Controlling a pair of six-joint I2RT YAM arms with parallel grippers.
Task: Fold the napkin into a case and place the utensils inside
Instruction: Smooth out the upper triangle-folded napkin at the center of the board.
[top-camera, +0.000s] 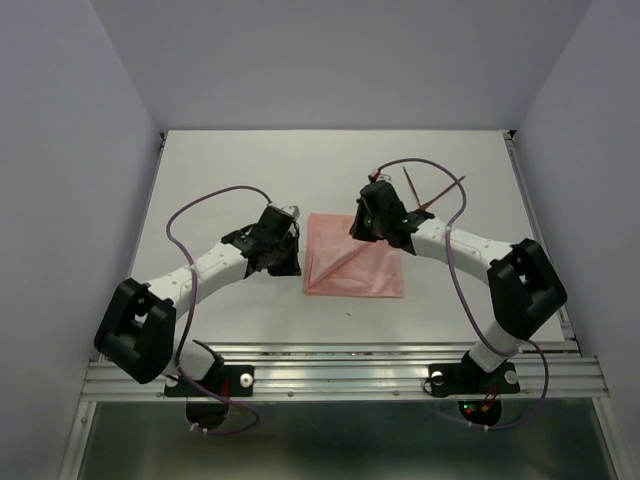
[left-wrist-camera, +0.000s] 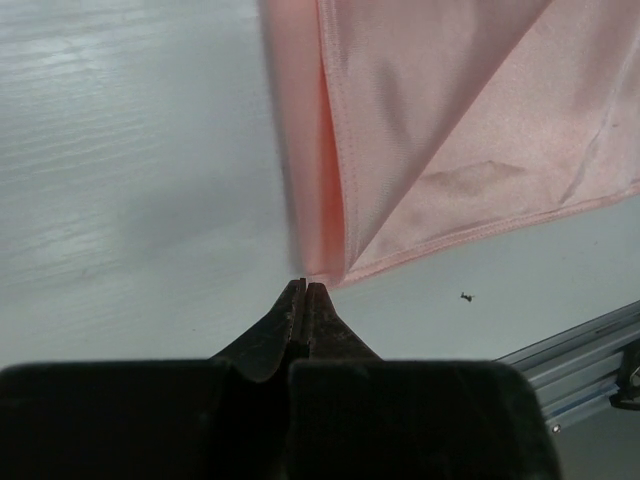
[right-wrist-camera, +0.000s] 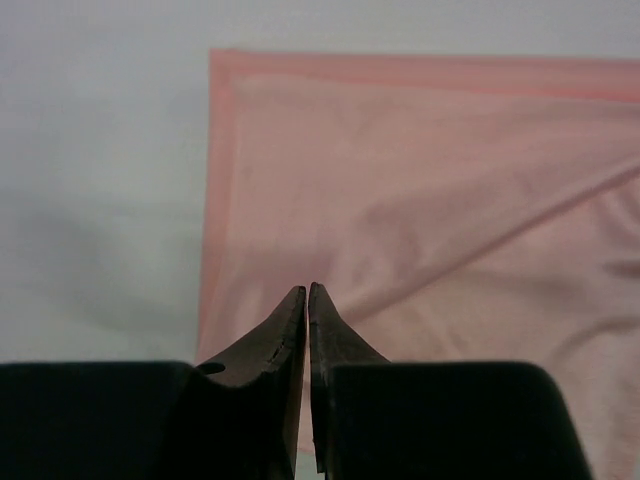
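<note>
Low, elbows bent, left fingers closed beside the napkin, right fingers closed above it, empty.

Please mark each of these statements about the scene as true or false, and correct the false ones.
1. The napkin lies on the table. True.
2. The utensils lie on the napkin. False: they lie on the bare table beyond it.
3. The left gripper is wide open. False: its jaws are shut.
4. The right gripper is over the napkin. True.
</note>
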